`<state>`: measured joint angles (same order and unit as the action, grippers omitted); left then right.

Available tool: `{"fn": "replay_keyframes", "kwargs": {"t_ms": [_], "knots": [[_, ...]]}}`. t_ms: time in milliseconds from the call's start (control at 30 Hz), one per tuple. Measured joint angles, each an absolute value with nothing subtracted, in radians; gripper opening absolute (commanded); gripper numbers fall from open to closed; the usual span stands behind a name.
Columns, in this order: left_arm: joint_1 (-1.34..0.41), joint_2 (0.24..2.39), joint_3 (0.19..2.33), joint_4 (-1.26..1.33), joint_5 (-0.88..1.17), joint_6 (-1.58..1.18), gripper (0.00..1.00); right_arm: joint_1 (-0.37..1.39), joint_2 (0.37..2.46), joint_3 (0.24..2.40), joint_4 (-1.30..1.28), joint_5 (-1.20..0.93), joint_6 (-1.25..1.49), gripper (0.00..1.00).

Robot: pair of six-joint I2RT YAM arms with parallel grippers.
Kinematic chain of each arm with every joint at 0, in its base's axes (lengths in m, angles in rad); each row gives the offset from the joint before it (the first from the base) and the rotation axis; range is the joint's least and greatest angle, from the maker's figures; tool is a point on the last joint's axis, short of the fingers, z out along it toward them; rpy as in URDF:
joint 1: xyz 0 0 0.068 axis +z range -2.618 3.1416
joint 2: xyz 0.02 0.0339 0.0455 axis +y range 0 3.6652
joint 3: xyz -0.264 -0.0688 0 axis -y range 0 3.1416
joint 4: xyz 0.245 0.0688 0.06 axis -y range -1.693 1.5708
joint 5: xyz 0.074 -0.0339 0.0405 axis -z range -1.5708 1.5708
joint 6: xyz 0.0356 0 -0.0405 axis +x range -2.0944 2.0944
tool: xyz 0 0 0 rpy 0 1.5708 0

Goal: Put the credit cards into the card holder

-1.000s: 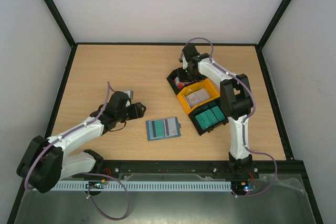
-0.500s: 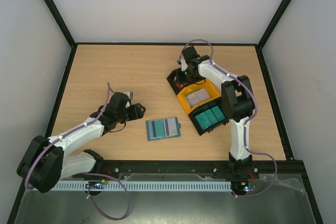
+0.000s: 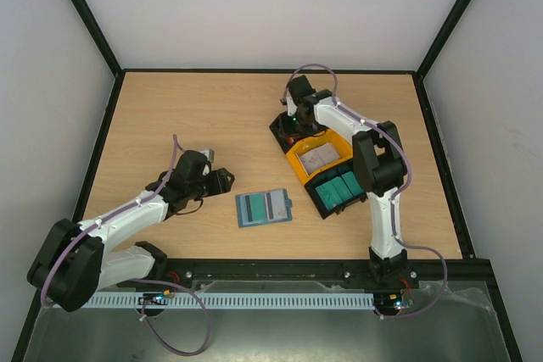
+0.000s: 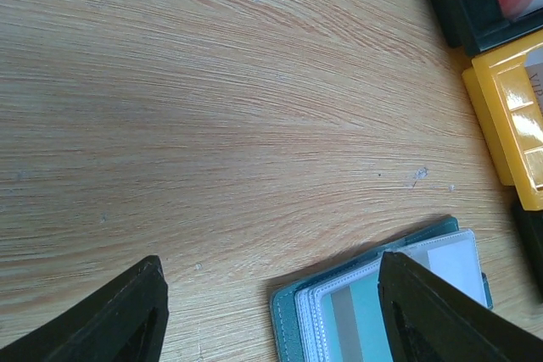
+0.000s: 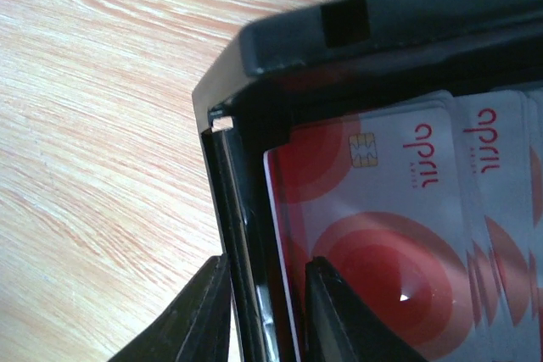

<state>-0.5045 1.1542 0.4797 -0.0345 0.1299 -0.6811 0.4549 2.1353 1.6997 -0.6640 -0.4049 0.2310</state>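
Note:
The card holder [image 3: 264, 208] lies open on the table, teal outside with pale slots; its corner shows in the left wrist view [image 4: 399, 294]. My left gripper [image 3: 219, 177] is open and empty, just left of it, jaws wide above the wood [image 4: 270, 258]. Several credit cards [image 5: 399, 209], white with red rings, lie in the black bin [image 5: 339, 48]; a bit of red shows from above [image 3: 292, 136]. My right gripper [image 3: 293, 127] is in that bin's far-left corner, jaws narrowly apart [image 5: 267, 264], one finger outside the wall, the other over the nearest card's edge.
The black bin [image 3: 278, 127] joins a yellow bin [image 3: 297, 161] holding pale cards and a dark-green bin [image 3: 325, 202] holding teal wallets. The tray sits right of centre. The yellow bin [image 4: 501, 116] and black bin [image 4: 462, 6] show past the holder.
My right gripper has shifted a little left over the black bin. The left arm has barely moved.

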Motion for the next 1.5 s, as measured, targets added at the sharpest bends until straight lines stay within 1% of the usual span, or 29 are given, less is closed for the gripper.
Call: {"fn": "replay_keyframes", "kwargs": {"t_ms": [233,267,500,733,900,1000,1100,1233,1367,1500], "knots": [[-0.505,1.154,0.479,-0.035,0.131,-0.681,0.68,0.472,2.149,1.726,-0.669,-0.332,0.255,0.03],[-0.505,1.154,0.479,-0.035,0.131,-0.681,0.68,0.473,2.149,1.726,-0.669,-0.322,0.26,0.02],[-0.505,1.154,0.479,-0.035,0.131,-0.682,0.69,0.472,2.136,1.729,-0.669,-0.232,0.282,0.02],[-0.505,1.153,0.48,-0.035,0.142,-0.689,0.7,0.473,2.074,1.731,-0.671,-0.199,0.307,0.02],[-0.504,1.126,0.487,-0.035,0.157,-0.703,0.72,0.473,1.967,1.73,-0.669,-0.225,0.329,0.02],[-0.503,1.068,0.488,-0.03,0.169,-0.715,0.76,0.472,1.87,1.709,-0.643,-0.274,0.353,0.02],[-0.503,1.0,0.49,-0.012,0.189,-0.727,0.82,0.473,1.753,1.628,-0.576,-0.364,0.388,0.02],[-0.503,0.893,0.492,0.027,0.24,-0.745,0.89,0.473,1.582,1.409,-0.416,-0.553,0.466,0.02],[-0.503,0.797,0.494,0.105,0.309,-0.797,0.94,0.487,1.433,1.104,-0.089,-0.785,0.669,0.02],[-0.505,0.768,0.493,0.213,0.382,-0.895,0.95,0.532,1.348,0.903,0.235,-0.899,0.934,0.02]]}}
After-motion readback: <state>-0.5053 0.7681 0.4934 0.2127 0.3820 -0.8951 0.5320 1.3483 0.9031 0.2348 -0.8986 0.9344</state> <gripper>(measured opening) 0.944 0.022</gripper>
